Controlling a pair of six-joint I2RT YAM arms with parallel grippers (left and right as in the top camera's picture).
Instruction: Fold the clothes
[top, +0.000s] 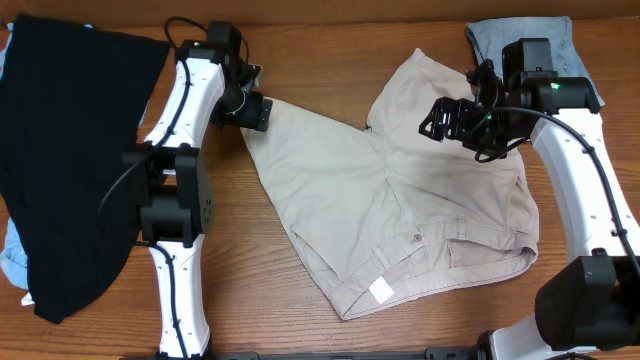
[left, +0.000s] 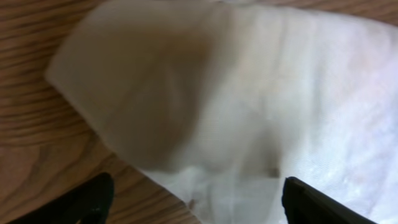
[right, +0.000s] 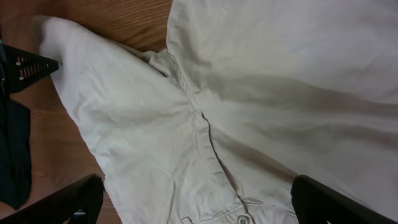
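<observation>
Shorts (top: 400, 200) lie flat mid-worktop (top: 300, 320), waistband toward robot. Left claw (top: 255, 112) is wide apart astride the leg hem (top: 262, 135), nothing pinched. Right claw (top: 435, 122) is wide open and empty above the other leg. Best: pinch all layers, lift the 2 legs level.

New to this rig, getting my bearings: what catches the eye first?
The large beige khaki cotton shorts sprawl across the middle of the wooden table, the left tool at one leg hem, the right tool above the other leg. A big black cloth garment covers the left side.
</observation>
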